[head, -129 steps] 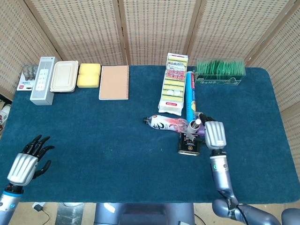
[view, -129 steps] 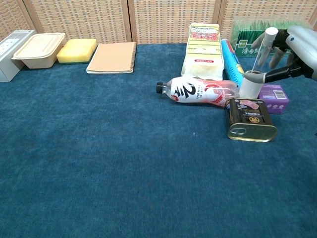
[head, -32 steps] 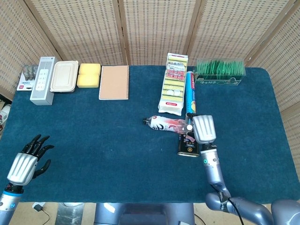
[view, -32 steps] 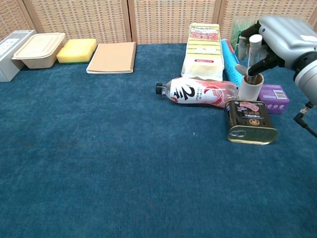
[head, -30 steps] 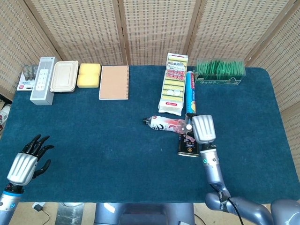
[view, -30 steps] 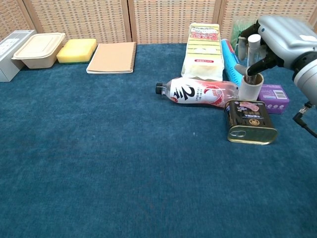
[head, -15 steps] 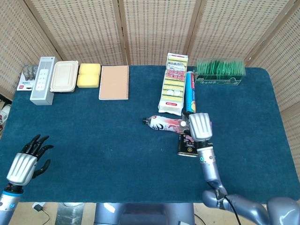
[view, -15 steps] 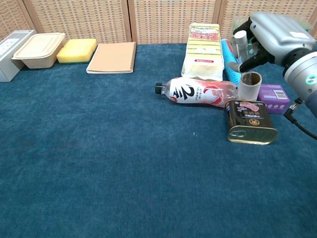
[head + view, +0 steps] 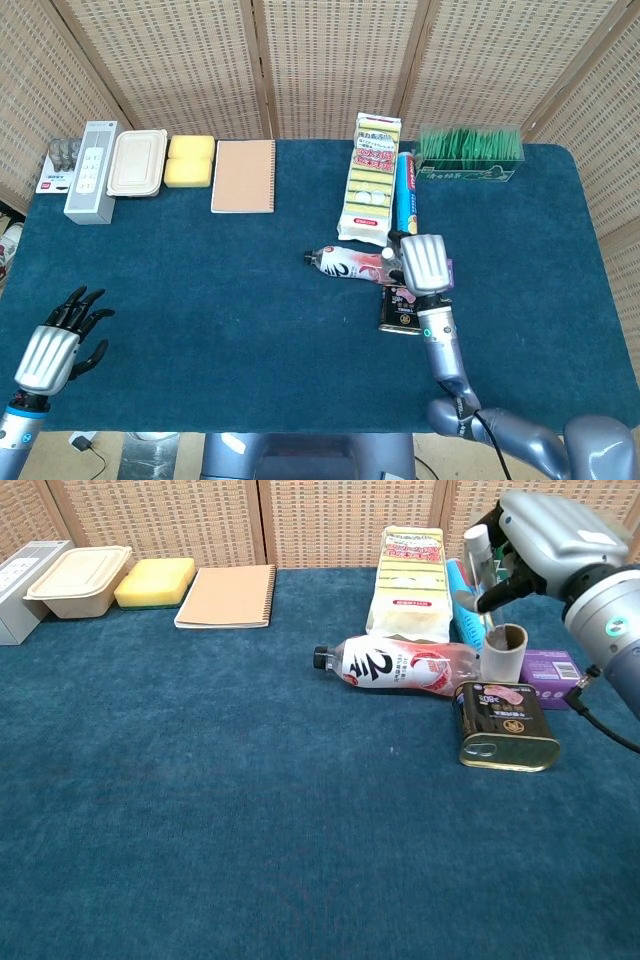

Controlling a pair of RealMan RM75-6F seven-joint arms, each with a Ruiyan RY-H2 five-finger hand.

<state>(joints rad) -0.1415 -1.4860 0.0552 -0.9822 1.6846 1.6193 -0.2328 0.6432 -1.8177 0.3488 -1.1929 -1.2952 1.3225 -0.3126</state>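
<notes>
**One small cup beneath your right hand, with a bottle and tin beside it**

One small cup (image 9: 503, 650) stands upright on the blue table (image 9: 200, 780), mouth up; its inside looks dark, and you cannot tell what it contains. It stands just behind the gold tin (image 9: 506, 723), which lies flat with its label up, and touches the base of the plastic bottle (image 9: 400, 665). That bottle lies on its side, long axis left to right, black cap pointing to the robot's left. A purple box (image 9: 553, 674) sits just right of the cup.

Your right hand (image 9: 525, 540) hovers above the cup, back upward, fingers closed around a slim item with a white top. Your left hand (image 9: 58, 345) is at the near left corner, well apart, fingers spread and empty.
</notes>
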